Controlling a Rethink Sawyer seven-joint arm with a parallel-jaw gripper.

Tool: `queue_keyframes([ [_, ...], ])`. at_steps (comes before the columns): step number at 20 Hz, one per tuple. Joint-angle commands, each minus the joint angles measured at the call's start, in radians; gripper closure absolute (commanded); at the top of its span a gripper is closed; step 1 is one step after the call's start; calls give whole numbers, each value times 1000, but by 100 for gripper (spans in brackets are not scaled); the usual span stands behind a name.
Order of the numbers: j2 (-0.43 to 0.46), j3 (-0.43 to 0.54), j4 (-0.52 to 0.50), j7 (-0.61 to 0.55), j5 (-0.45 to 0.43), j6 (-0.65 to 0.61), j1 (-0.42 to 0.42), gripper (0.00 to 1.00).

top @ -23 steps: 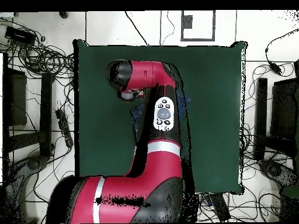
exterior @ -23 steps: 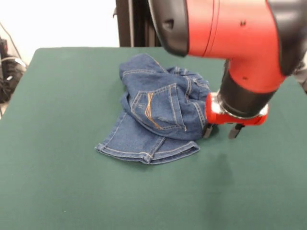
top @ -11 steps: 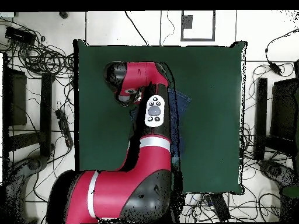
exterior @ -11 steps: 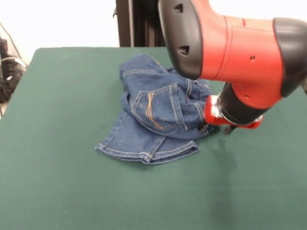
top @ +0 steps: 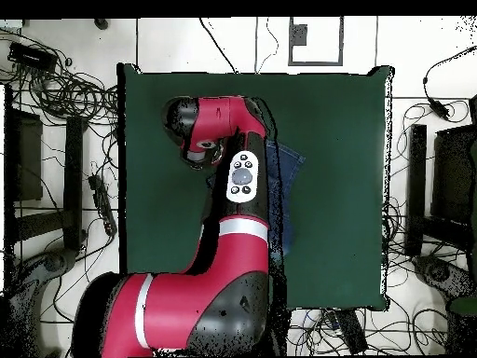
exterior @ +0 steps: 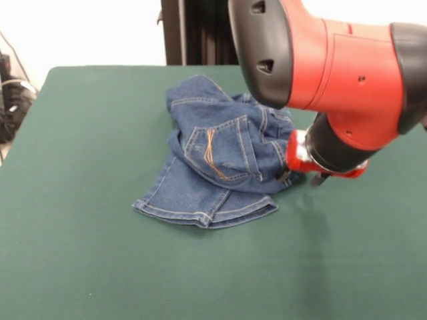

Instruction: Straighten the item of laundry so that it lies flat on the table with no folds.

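Our gripper [exterior: 298, 177] had closed in against the bunched jeans [exterior: 220, 160] mid-table [exterior: 80, 253]; jaw state unclear, grasp-and-spread seemingly next.

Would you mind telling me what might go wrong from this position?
The pincer sits low at the right edge of the bunched blue denim jeans. It might pinch several folded layers at once, or drag the whole heap across the dark green felt table rather than unfolding it.
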State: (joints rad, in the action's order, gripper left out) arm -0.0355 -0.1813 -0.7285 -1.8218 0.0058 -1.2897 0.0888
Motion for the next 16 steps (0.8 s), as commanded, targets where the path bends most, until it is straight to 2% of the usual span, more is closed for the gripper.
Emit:
queue_keyframes([
  [1, 49, 39, 21, -249, 33, -112, 33, 0],
  [6, 77, 34, 69, -239, 30, -182, 35, 0],
  [8, 73, 47, 59, -216, 36, -204, 33, 0],
  [16, -49, 76, -79, -158, 63, -195, 42, 0],
])
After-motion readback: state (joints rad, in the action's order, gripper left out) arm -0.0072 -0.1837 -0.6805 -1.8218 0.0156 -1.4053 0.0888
